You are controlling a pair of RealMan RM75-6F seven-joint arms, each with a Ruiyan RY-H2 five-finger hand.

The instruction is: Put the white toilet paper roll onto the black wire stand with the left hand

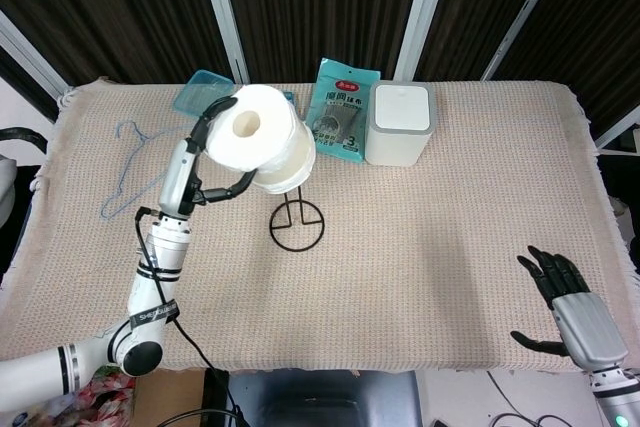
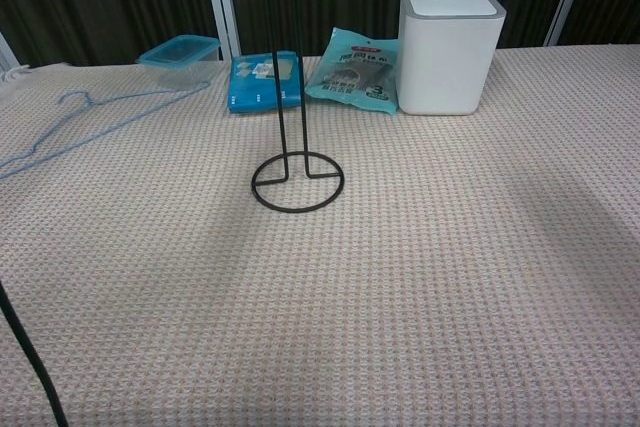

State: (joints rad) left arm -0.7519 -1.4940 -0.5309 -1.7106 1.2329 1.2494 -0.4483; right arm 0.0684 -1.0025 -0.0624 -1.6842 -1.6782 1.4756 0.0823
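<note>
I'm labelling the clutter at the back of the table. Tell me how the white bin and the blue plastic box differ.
The white bin is tall, opaque and boxy; the blue plastic box is low, flat and see-through. The bin stands at the right end of the back row, beside the teal packet; the box sits at the left end, near the wire hanger. Both rest upright on the woven cloth with lids on.

The toilet paper roll [image 1: 262, 137] hid the upper post of the wire stand [image 1: 297, 224] in the head view; the right robot hand [image 1: 575, 317] was cut off at lower right.
</note>
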